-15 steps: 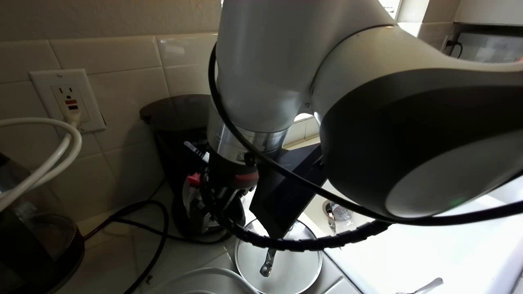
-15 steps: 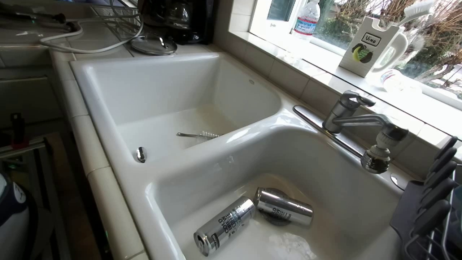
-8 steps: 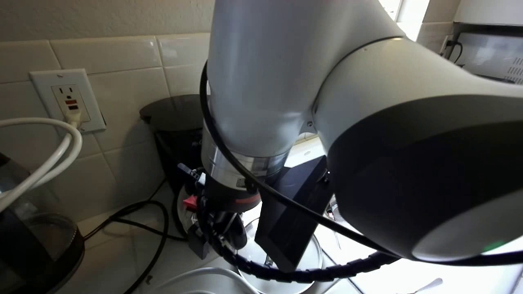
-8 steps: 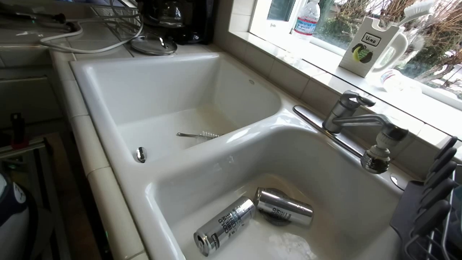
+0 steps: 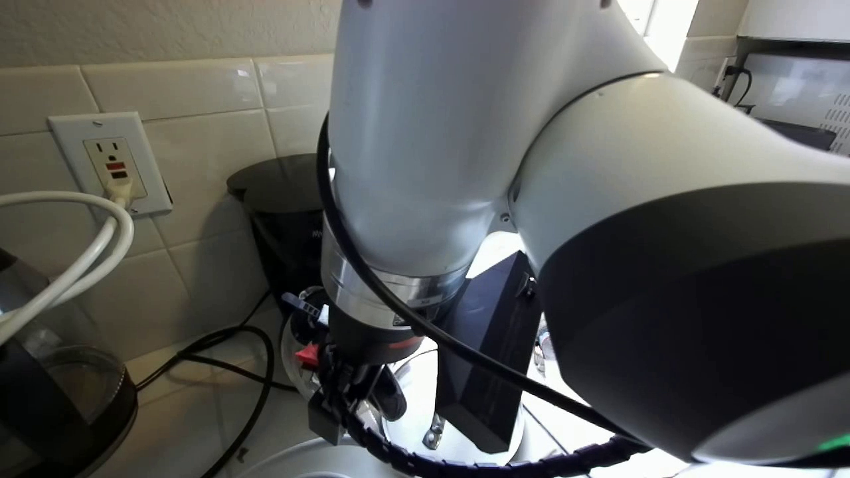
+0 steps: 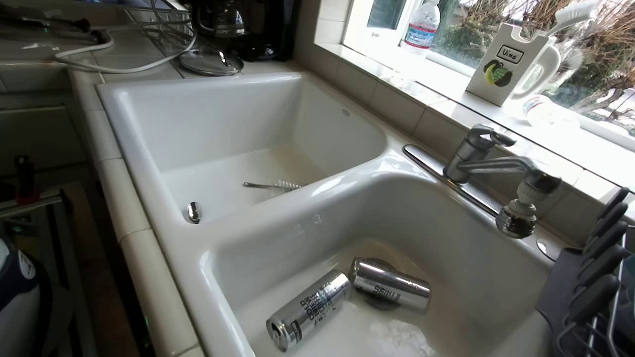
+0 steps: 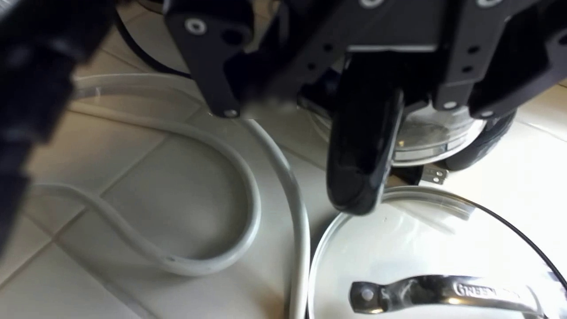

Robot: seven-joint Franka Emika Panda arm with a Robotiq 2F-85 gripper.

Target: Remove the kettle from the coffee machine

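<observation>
Presently, kettle (image 6: 229, 21): at the open side of the coffee machine (image 5: 282, 186); whether its base touches anything below cannot be determined.
Kettle handle (image 7: 361, 164): black; in the wrist view it points toward the lower edge and overlaps the rim of the glass lid (image 7: 390, 248).
Gripper (image 7: 370, 113): at the kettle, linkage visible on both sides of the handle; contact is obscured, so whether it is clamped on cannot be told.
Coffee machine: upright near the tiled wall (image 5: 206, 159), partly hidden by the robot arm (image 5: 412, 133); black power cord (image 5: 269, 362) looped on the tiled counter (image 7: 190, 212).
Glass lid: flat on the counter, metal handle (image 7: 425, 290) uppermost, white cord (image 7: 301, 230) just beside it.
Wall outlet (image 5: 107, 156): plug (image 5: 119, 190) seated in the lower socket.
Dark vessel (image 5: 99, 405): at the left edge of an exterior view, well apart from the gripper.
Sink (image 6: 278, 213): two basins; thin metal utensil in the far one, two silver cans (image 6: 307, 310) on their sides in the near one.
Windowsill (image 6: 441, 82): bottle (image 6: 421, 27) upright; white jug (image 6: 501, 64) lettered "Vino", scrub brush (image 6: 573, 15) standing in it.
</observation>
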